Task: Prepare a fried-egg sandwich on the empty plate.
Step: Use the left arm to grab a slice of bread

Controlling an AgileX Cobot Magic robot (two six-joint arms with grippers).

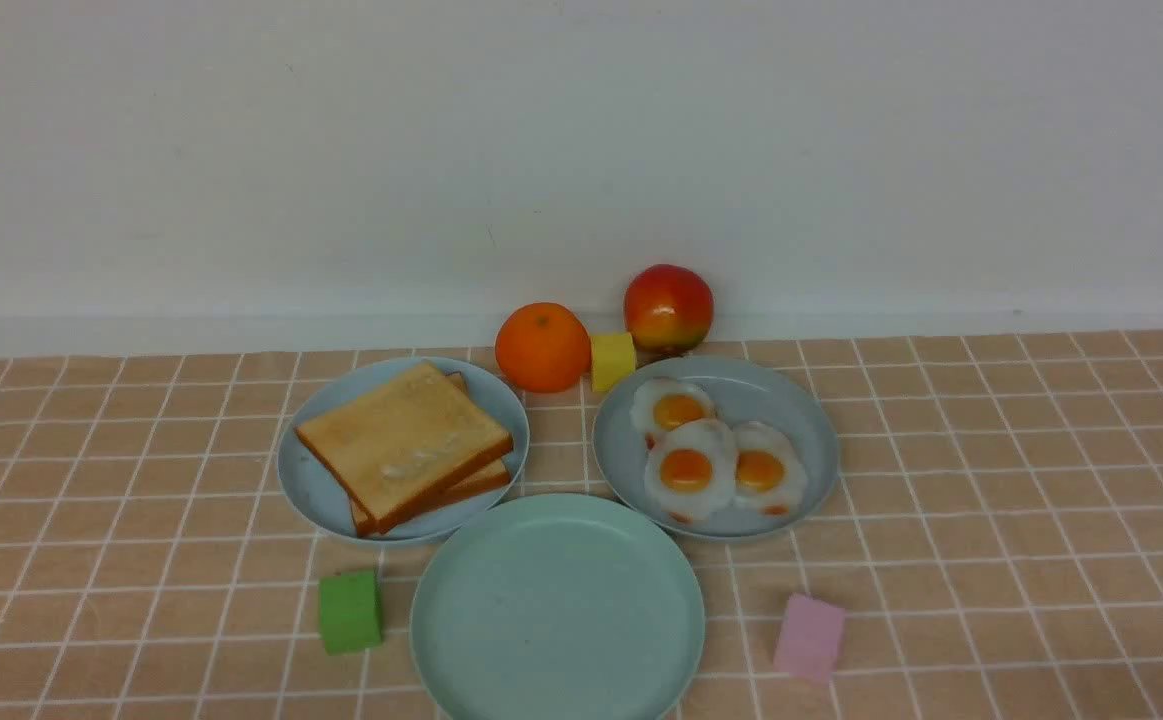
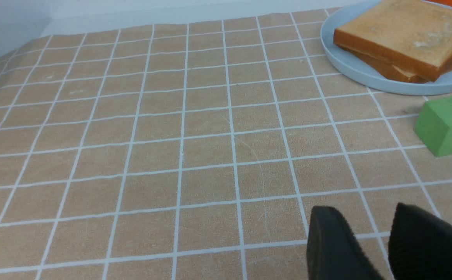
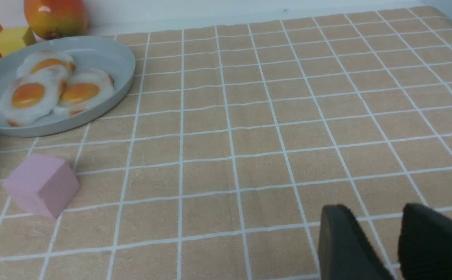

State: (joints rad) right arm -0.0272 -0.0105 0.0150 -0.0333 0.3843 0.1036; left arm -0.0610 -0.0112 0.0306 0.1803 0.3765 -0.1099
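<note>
The empty mint-green plate (image 1: 557,610) lies at the front centre of the table. Two stacked toast slices (image 1: 403,445) rest on a light blue plate (image 1: 301,480) behind it to the left. Three fried eggs (image 1: 688,470) overlap on a grey-blue plate (image 1: 801,420) behind it to the right. No arm shows in the front view. My left gripper (image 2: 363,212) hovers open over bare cloth, well short of the toast (image 2: 404,35). My right gripper (image 3: 373,208) is open too, over bare cloth far from the eggs (image 3: 27,95).
A green cube (image 1: 349,610) sits left of the mint plate and a pink cube (image 1: 809,636) to its right. An orange (image 1: 542,346), a yellow cube (image 1: 613,361) and an apple (image 1: 668,308) stand behind the plates by the wall.
</note>
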